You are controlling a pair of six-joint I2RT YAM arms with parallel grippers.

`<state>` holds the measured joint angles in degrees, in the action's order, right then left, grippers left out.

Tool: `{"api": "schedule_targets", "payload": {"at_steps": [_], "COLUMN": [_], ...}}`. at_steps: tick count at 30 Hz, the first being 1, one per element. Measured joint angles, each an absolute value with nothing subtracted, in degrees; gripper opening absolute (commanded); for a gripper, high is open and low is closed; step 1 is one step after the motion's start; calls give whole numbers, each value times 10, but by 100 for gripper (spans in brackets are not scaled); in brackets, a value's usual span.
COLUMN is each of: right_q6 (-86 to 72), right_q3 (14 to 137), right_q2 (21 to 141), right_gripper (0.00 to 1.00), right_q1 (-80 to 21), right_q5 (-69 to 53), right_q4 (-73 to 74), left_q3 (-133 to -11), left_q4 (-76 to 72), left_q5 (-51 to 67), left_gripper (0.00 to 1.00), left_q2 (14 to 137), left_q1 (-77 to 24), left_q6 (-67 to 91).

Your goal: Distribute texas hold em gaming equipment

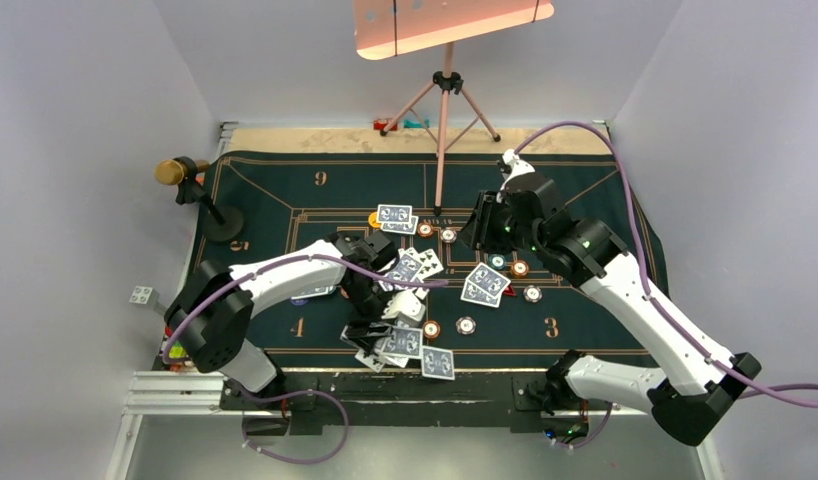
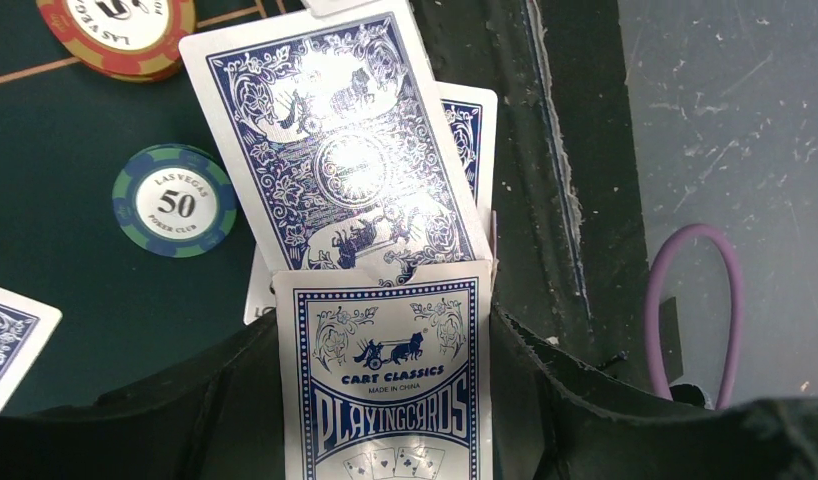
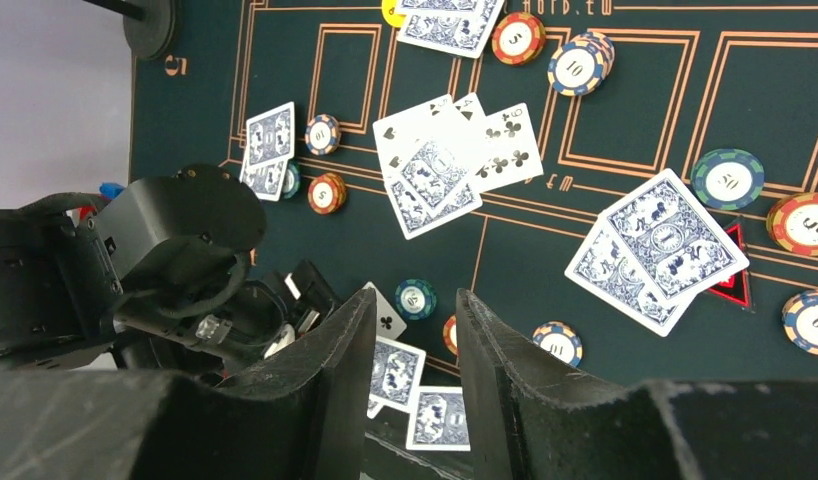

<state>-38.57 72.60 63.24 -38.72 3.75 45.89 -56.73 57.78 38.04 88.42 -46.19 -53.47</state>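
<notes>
Clamping a playing-card box (image 2: 385,420) between its fingers, the left gripper (image 2: 385,335) sits over the felt mat (image 2: 65,290) edge. A blue-backed card (image 2: 335,150) lies just beyond its fingertips, with a teal chip (image 2: 173,200) off to one side. The right gripper (image 3: 415,300) hangs parted and empty, with scattered cards (image 3: 660,245) and chips (image 3: 580,62) below it.

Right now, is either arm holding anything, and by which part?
The left gripper clamps the card box by its long sides; the right gripper holds nothing.
</notes>
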Motion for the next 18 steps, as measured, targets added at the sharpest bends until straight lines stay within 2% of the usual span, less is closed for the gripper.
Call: {"api": "schedule_targets", "payload": {"at_steps": [1, 2, 3, 4, 5, 11, 18], "right_q6": [-386, -386, -386, -386, -386, -386, -386], "right_q3": [725, 723, 721, 718, 715, 708, 707], "right_q2": [632, 631, 630, 628, 627, 625, 620], "right_gripper": [40, 40, 40, 40, 40, 40, 43], "right_q1": [-385, -383, -382, -380, -378, -371, -370], "right_q5": [34, 32, 29, 27, 22, 14, 5], "right_q4": [455, 451, 449, 449, 449, 446, 445], "left_q3": [-569, -570, -571, -572, -573, -568, -548], "left_q4": [574, 569, 565, 559, 554, 521, 531], "left_q5": [380, 380, 378, 376, 373, 366, 373], "left_gripper": [22, 34, 52, 85, 98, 100, 100], "left_q2": [888, 890, 890, 890, 890, 877, 781], "left_q1": [-462, -462, -462, -462, -463, -463, -463], "left_q6": [-531, -529, -526, -524, -519, -500, -487]}}
